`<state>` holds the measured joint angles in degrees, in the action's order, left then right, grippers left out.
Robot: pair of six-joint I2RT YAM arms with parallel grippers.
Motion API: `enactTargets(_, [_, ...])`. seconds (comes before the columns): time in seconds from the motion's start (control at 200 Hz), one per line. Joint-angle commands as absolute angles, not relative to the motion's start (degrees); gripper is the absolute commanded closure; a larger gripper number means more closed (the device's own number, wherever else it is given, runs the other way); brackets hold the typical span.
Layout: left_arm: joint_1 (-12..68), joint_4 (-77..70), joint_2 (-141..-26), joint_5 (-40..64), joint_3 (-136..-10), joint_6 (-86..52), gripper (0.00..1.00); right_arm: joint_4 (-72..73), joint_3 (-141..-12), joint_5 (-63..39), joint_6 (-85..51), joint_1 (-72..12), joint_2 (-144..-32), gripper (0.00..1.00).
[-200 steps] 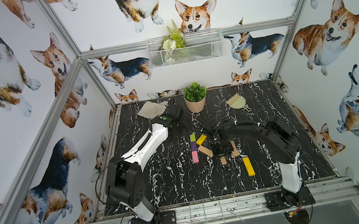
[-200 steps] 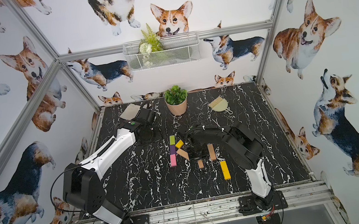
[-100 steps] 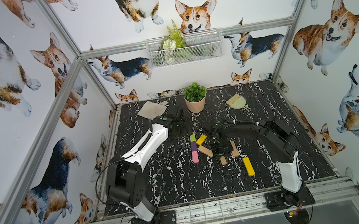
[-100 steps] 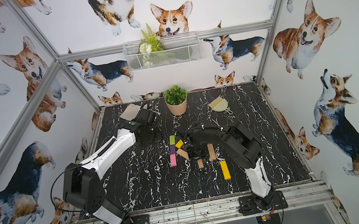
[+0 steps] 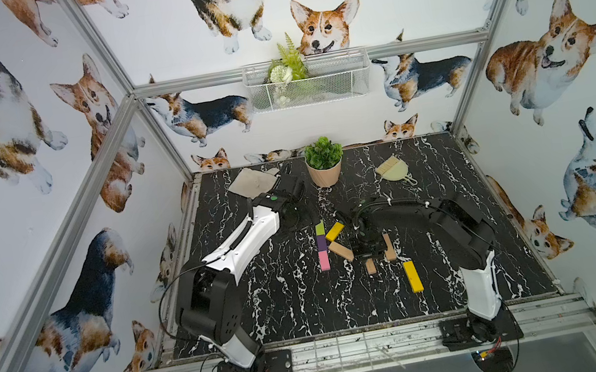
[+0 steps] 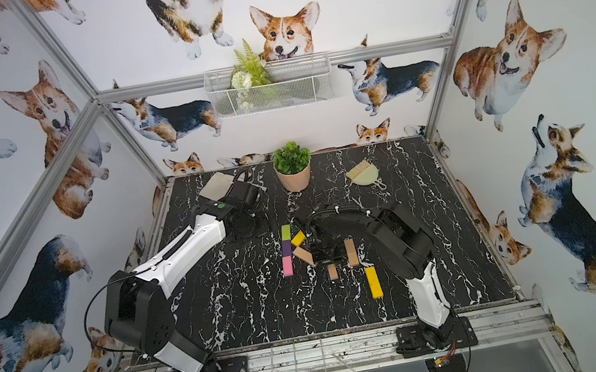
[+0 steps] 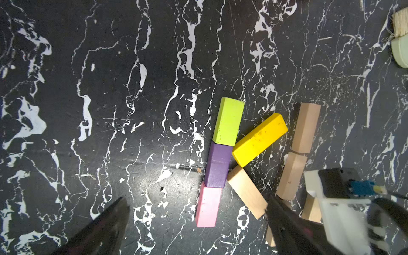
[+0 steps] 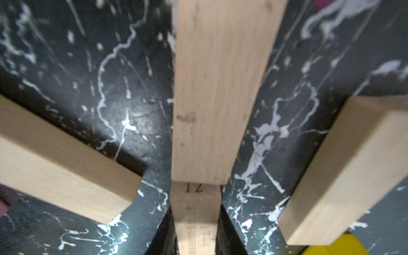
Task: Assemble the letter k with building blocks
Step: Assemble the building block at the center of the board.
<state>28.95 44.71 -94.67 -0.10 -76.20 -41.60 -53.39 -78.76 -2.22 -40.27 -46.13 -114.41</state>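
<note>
Green block, purple block and pink block are laid end to end in a straight line on the black marble table. A yellow block and a tan block are angled off the purple block. A tan block marked 12 is clamped in the right gripper beside them, its end abutted by another tan block. The left gripper is held spread wide above the coloured line, grasping nothing. A second yellow block is seen well apart.
</note>
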Motion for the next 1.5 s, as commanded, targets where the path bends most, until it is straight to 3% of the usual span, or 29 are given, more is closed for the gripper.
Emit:
enactTargets(0.0, [29.0, 44.6, -94.7, 0.1, -76.2, -42.3, 0.00, -49.0, -77.9, 2.4, -42.2, -45.9, -115.3, 0.78])
enactTargets(1.281, [30.1, 44.0, -96.6, 0.4, -76.6, -42.7, 0.00, -49.2, -81.0, 3.3, -41.7, -43.9, -116.7, 0.76])
enactTargets(1.351, [30.1, 44.0, -96.6, 0.4, -76.7, -42.8, 0.00, -49.4, -81.1, 3.1, -41.6, -43.9, -116.8, 0.70])
enactTargets(1.441, [30.1, 44.1, -96.7, 0.3, -76.8, -42.7, 0.00, -49.7, -81.1, 3.6, -41.8, -43.9, -116.5, 0.50])
enactTargets(1.496, [30.1, 44.3, -96.9, 0.3, -76.9, -42.6, 0.00, -49.9, -81.2, 3.8, -41.9, -43.9, -116.3, 0.43])
